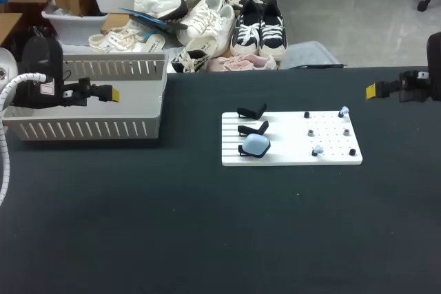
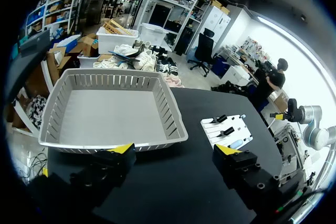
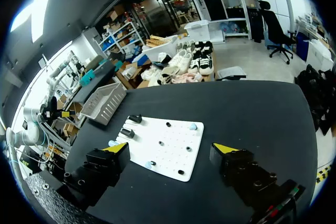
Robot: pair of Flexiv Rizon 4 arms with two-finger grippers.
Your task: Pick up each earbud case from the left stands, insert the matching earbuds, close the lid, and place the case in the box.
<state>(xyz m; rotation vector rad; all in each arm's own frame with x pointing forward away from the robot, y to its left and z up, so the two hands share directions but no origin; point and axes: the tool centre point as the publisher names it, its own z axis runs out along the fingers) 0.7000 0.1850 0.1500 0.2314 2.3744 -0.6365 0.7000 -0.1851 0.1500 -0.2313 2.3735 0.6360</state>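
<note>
Bare black table (image 1: pixel 207 239) fills the head view's foreground. Beyond it, the pale blue earbud case (image 1: pixel 256 145) sits on the nearest stand at the left end of the white board (image 1: pixel 289 144). The left gripper (image 1: pixel 114 93) hangs over the grey box (image 1: pixel 83 129) and the right gripper (image 1: pixel 371 90) is off the board's other end, both well apart from the case.

Left wrist view: fingers (image 2: pixel 123 149) apart, box ahead, board across open table.

Right wrist view: fingers apart, board just ahead.
</note>
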